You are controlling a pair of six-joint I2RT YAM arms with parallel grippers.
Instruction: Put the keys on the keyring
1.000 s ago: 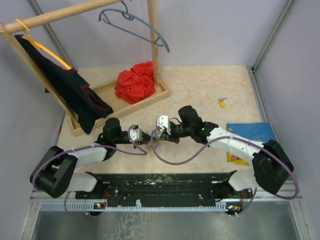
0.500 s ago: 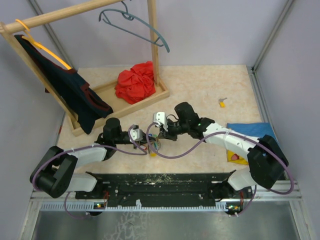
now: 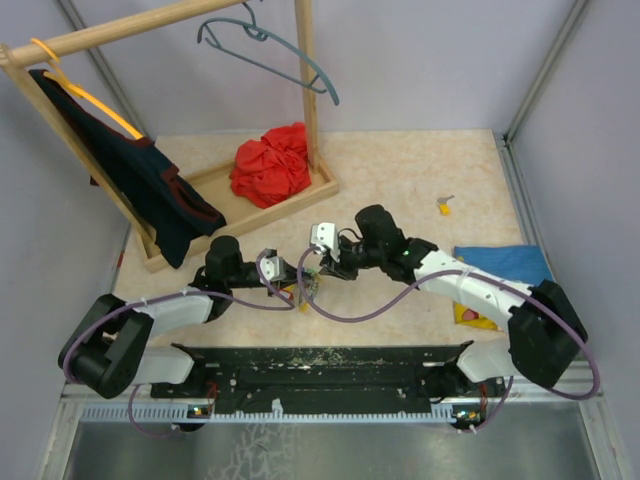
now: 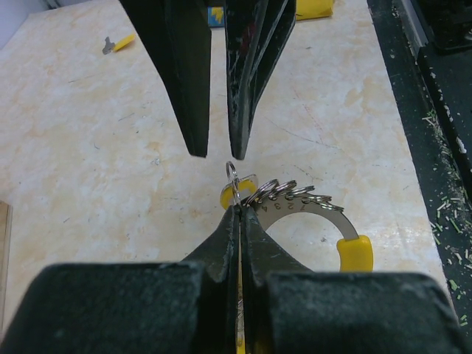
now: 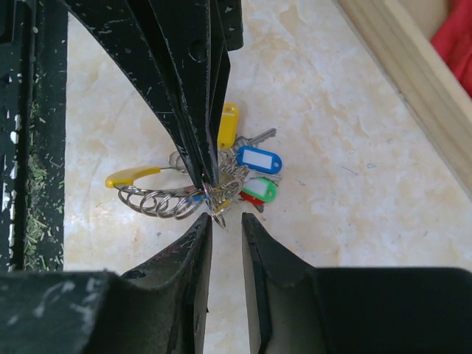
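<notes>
In the left wrist view my left gripper (image 4: pixel 240 209) is shut on the keyring (image 4: pixel 317 209), a grey metal band with yellow ends and several small split rings strung on it. The keys (image 5: pixel 258 159), with yellow, blue, green and red tags, hang bunched under it just above the table. My right gripper (image 5: pixel 223 221) faces the left one tip to tip, its jaws a narrow gap apart with nothing between them. One small split ring (image 5: pixel 219 212) sticks out just past its fingertips. From above, both grippers meet over the bunch (image 3: pixel 308 285). One more key with a yellow tag (image 3: pixel 444 206) lies alone at the far right.
A wooden clothes rack tray (image 3: pixel 325 185) holding a red cloth (image 3: pixel 272 165) stands at the back left, with a dark garment (image 3: pixel 140 180) and a grey hanger (image 3: pixel 270 45) on the rail. A blue cloth (image 3: pixel 500 262) lies at the right edge.
My right gripper was shut at the keyring and now stands slightly open. That arm shifted slightly left, then drew back a little. The left arm has held still.
</notes>
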